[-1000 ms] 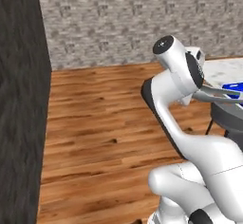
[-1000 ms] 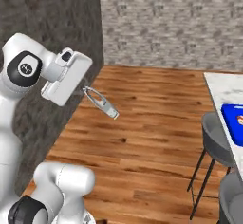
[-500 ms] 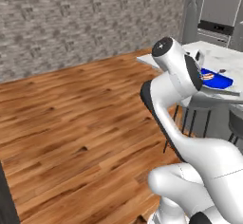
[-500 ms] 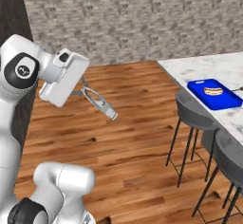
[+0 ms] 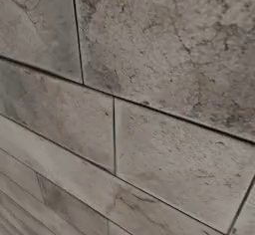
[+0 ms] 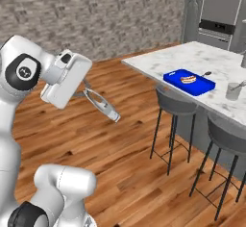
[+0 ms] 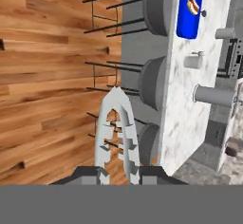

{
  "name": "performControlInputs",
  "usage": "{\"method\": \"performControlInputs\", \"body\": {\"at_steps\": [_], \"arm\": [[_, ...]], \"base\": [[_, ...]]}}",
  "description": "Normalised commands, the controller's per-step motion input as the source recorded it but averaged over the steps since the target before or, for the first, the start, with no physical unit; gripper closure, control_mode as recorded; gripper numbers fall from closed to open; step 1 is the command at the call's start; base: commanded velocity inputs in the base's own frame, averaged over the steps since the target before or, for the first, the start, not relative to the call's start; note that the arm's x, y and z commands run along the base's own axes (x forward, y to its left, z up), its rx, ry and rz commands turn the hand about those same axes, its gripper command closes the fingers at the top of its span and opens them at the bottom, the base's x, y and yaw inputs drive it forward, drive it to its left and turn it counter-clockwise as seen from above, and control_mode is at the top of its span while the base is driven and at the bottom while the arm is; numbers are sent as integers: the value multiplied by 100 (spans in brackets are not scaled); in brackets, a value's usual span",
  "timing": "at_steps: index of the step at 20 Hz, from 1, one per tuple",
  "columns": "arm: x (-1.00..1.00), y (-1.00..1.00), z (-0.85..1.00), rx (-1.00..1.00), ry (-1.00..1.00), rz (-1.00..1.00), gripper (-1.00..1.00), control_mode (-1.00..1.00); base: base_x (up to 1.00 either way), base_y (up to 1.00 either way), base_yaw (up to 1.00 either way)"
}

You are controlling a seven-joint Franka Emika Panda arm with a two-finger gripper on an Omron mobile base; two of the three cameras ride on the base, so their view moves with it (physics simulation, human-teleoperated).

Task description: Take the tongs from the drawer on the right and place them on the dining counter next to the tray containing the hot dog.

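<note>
Silver tongs [image 6: 101, 104] you are carrying clamped in the gripper [image 6: 84, 88]; base is swinging, bringing dining counter [image 6: 202, 62] and tray [image 6: 189, 81] further into the right base view than before

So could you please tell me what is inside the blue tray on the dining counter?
The blue tray holds a hot dog near its middle; the rest of its floor looks bare. Whatever lies beneath the hot dog is covered.

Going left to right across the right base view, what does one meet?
Gripper → tongs → nearest stool → blue tray with the hot dog → grey cup.
</note>
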Motion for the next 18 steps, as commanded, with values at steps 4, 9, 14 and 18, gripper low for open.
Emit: {"method": "performControlInputs", "body": {"at_steps": [4,9,14,18], "arm": [[0,0,0,0,0,0,100,100],[0,0,0,0,0,0,100,100],[0,0,0,0,0,0,100,100],[0,0,0,0,0,0,100,100]], "base": [[29,100,-53],[46,100,-48],[55,100,-45],[70,100,-41]]}}
